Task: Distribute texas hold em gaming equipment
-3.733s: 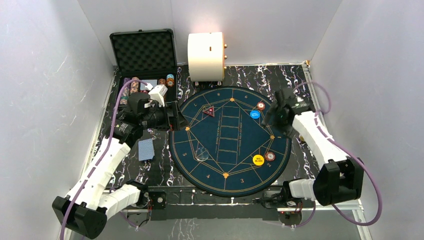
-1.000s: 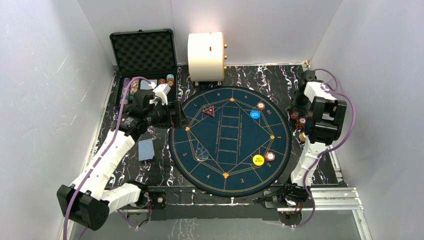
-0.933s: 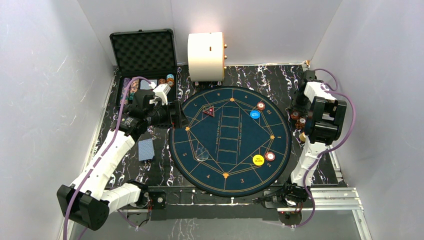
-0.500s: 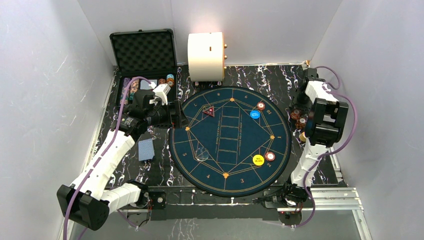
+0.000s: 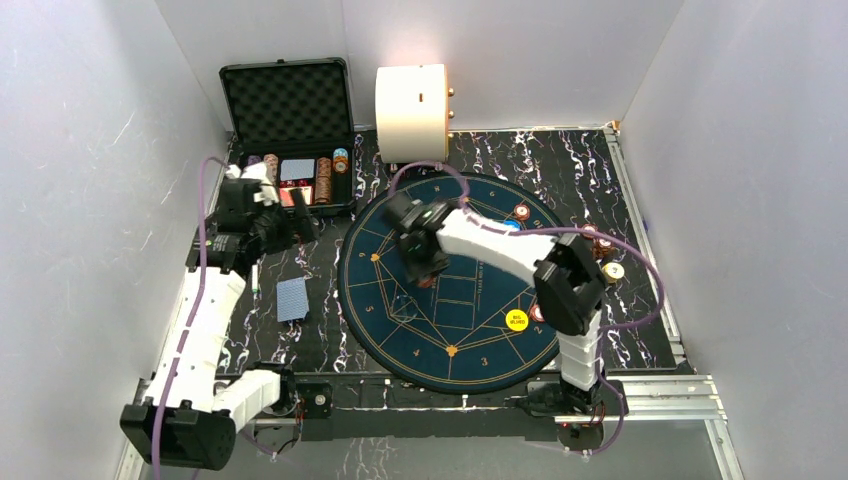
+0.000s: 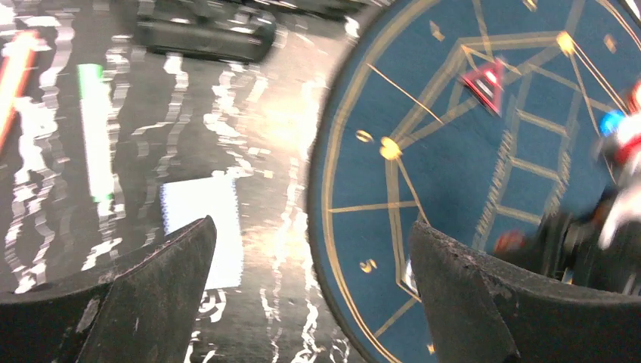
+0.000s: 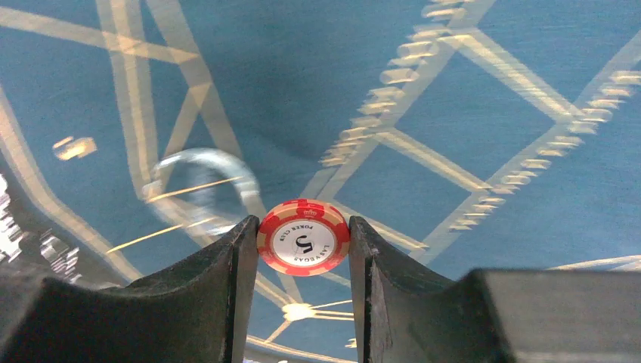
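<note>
A red-and-white poker chip (image 7: 304,237) is being clamped in the right gripper (image 5: 420,265) near the blue mat's (image 5: 400,310) left edge; the left gripper (image 6: 310,227) is being held spread wide near a blue-backed card (image 5: 291,298).

The red-and-white chip (image 7: 303,237), marked 5, is gripped by its rim in the right pincer (image 7: 302,228) over the blue mat (image 7: 469,68). The yellow button (image 5: 517,321) lies flat on the mat. The blue-backed card (image 5: 291,298) lies on the bench (image 5: 322,335), just left of the mat.
</note>
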You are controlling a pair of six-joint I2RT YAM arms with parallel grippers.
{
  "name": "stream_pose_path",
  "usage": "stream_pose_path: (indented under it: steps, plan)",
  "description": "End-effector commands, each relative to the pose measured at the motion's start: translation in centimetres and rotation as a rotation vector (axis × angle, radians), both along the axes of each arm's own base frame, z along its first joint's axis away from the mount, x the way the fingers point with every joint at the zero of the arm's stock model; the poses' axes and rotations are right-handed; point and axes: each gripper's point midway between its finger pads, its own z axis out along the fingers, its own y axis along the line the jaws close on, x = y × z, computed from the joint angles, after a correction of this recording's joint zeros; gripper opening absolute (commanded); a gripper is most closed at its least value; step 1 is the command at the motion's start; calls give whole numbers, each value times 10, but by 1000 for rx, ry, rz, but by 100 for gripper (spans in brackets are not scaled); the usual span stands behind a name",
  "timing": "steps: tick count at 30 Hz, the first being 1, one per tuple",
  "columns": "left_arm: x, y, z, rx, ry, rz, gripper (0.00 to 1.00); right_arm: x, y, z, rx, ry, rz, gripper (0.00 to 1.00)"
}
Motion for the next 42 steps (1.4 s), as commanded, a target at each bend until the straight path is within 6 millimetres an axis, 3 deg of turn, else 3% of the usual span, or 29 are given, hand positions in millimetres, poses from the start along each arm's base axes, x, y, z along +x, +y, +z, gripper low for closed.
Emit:
stream_pose_path:
  steps: [1,4,10,21,24,28,31,33,35,37,38,42]
  plan:
    - [-6,33,9,16,-35,120,98,-81,75,6,3,16,137,35]
    - [-7,40,3,45,-34,143,98,-105,105,1,-9,-5,215,34]
    - [-13,44,11,48,-65,175,99,-112,138,-21,18,9,260,34]
    - [-16,40,13,40,-71,145,98,-97,131,-61,-89,-39,257,35]
    - [-17,41,15,45,-79,140,98,-103,127,-67,-106,0,260,42]
    - [-17,36,15,28,-80,122,98,-106,142,-38,-23,0,279,64]
    - [-15,34,14,22,-76,110,98,-100,148,4,25,-30,278,77]
    - [-14,34,14,20,-75,107,98,-96,147,37,54,-58,275,80]
    - [-12,34,15,22,-76,107,98,-86,132,77,63,-127,242,84]
    - [-10,34,16,22,-77,109,98,-66,103,100,66,-166,179,86]
    - [-8,33,16,18,-76,104,98,-52,81,107,64,-173,130,86]
    - [1,10,9,-64,-57,13,98,31,-35,103,63,-225,-123,87]
